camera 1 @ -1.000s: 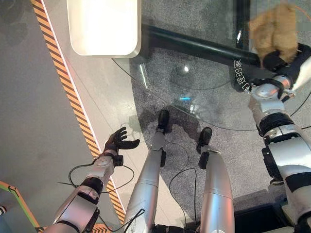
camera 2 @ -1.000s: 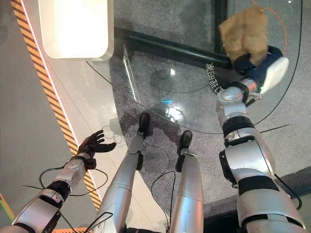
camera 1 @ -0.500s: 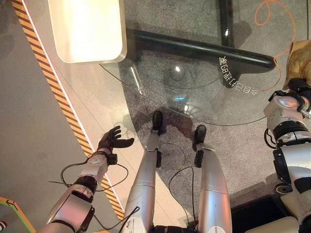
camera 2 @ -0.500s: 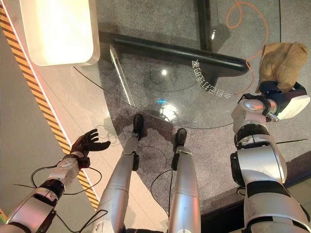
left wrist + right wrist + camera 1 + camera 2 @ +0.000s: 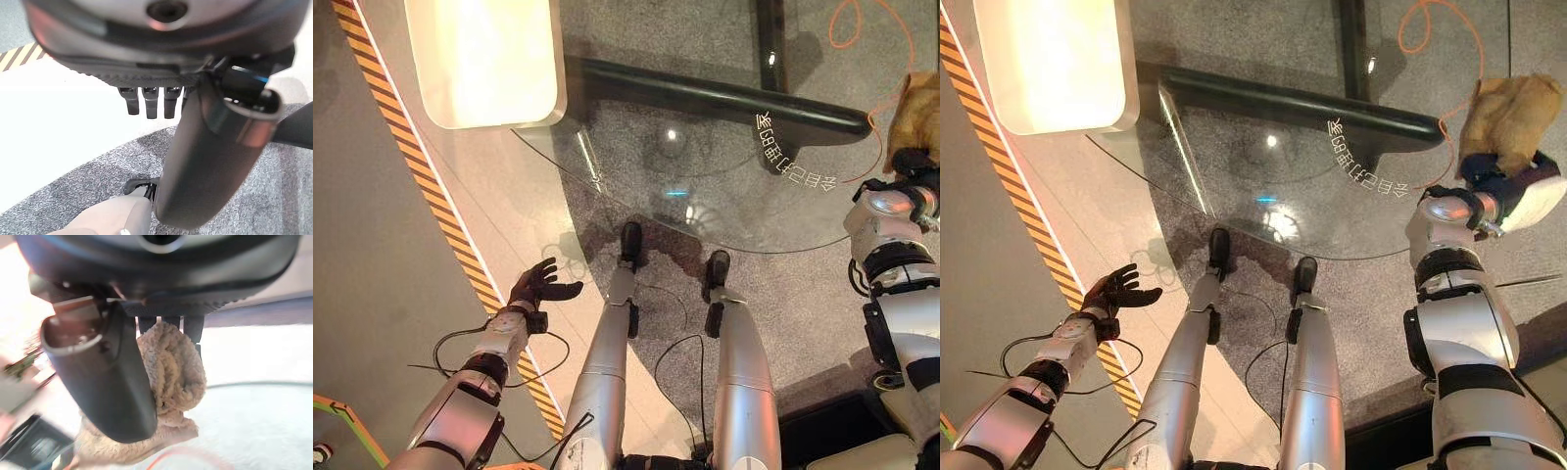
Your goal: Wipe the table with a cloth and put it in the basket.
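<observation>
Clutching the tan cloth [image 5: 1510,117] in my right hand [image 5: 1498,181], I hold it raised past the right edge of the glass table [image 5: 1263,186]; my left hand [image 5: 540,287] hangs low, fingers relaxed, holding nothing.

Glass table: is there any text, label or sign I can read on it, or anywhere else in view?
White curved print on the table near its edge: too small and skewed to read.
Striped floor tape: hazard stripes, no words.
Cloth in the right hand: no label visible.
</observation>
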Tool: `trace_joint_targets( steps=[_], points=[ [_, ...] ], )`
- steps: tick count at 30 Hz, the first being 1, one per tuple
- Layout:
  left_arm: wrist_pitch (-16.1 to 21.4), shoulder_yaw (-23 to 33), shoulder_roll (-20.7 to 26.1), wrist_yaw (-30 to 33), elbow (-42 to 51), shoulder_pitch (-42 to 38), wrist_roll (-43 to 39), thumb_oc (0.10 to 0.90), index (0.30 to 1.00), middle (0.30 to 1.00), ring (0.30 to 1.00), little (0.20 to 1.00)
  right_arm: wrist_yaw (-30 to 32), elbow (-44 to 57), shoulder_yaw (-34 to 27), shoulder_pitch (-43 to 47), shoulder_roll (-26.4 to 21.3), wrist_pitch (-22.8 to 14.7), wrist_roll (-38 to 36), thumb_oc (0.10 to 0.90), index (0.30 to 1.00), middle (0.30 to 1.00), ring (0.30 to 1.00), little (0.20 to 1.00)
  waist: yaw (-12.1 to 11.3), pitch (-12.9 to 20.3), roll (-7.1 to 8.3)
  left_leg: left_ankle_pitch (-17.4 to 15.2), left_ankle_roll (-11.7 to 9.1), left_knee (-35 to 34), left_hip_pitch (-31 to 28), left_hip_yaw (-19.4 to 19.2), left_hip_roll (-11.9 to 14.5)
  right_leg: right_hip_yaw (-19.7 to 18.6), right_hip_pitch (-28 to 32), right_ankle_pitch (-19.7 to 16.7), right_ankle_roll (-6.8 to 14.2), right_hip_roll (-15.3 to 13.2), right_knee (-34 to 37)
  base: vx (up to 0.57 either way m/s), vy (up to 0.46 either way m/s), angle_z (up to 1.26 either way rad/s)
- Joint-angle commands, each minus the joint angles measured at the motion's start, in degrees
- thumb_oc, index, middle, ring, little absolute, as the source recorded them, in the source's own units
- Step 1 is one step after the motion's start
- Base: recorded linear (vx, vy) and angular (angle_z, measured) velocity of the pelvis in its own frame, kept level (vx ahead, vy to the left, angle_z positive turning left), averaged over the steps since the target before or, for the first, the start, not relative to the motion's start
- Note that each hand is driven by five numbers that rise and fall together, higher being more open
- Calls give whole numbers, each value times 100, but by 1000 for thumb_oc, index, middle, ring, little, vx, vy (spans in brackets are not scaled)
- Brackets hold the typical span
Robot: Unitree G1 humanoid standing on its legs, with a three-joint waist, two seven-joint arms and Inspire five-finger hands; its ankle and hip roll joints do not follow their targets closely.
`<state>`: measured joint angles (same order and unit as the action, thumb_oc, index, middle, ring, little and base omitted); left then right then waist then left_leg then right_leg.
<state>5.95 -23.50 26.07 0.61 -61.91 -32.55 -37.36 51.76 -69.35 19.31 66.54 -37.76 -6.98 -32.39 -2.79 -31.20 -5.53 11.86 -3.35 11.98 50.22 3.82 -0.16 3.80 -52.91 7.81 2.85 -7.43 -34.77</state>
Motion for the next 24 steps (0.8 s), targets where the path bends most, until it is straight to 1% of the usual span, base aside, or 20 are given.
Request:
trace_joint_targets(
  steps=[1,5,6,7,11,15,20,22,24],
  points=[
    [118,227,152,78,-335,24,-63,800,900,900,900,900,79,679,541,612,-381,-565,993,100,300,300,300,200,-143,140,82,-1152,133,904,-92,36,35,34,123,-976,335,-165,1225,0,0,0],
    [144,217,69,138,-276,65,-5,800,900,900,900,900,-21,1051,819,734,-213,-420,1360,100,300,300,300,200,-176,140,62,-1140,134,896,-87,46,5,70,132,-948,311,-179,1224,0,0,0],
    [147,216,43,159,-254,71,20,800,900,900,900,900,-15,1160,896,763,-166,-323,1536,100,300,300,300,200,-187,140,56,-1134,136,891,-86,49,-7,80,133,-943,305,-183,1226,0,0,0],
    [162,190,-7,199,-195,86,33,800,900,900,900,900,-23,1398,1116,837,-90,-108,1831,100,300,300,300,200,-208,140,39,-1118,143,870,-91,50,-31,100,139,-939,289,-191,1238,0,0,0],
    [149,163,-46,245,-95,106,76,800,900,900,900,900,-143,1708,1374,871,8,92,2179,100,300,300,300,200,-236,140,12,-1103,147,860,-97,44,-60,135,150,-917,271,-207,1225,-4,4,3],
    [131,123,-104,288,-17,110,142,800,900,900,900,900,-430,1942,1676,887,158,349,2593,100,300,300,300,200,-278,140,-9,-1095,161,863,-129,34,-96,188,196,-903,256,-236,1226,-1,-8,6],
    [132,70,-168,301,33,106,173,800,900,900,900,900,-778,2133,1966,896,308,531,2858,100,300,300,300,200,-310,140,-44,-1071,170,862,-119,27,-128,223,192,-903,240,-255,1228,0,-1,2],
    [144,54,-184,304,27,108,190,800,900,900,900,900,-856,2145,2036,891,357,524,2920,100,300,300,300,200,-322,140,-47,-1066,171,871,-116,28,-136,233,195,-905,235,-257,1226,0,0,0],
    [161,22,-249,327,21,93,203,800,900,900,900,900,-1074,2190,2197,862,470,479,3057,100,300,300,300,200,-345,140,-77,-1058,180,893,-93,21,-160,253,176,-893,223,-266,1201,0,0,0]
  ],
)
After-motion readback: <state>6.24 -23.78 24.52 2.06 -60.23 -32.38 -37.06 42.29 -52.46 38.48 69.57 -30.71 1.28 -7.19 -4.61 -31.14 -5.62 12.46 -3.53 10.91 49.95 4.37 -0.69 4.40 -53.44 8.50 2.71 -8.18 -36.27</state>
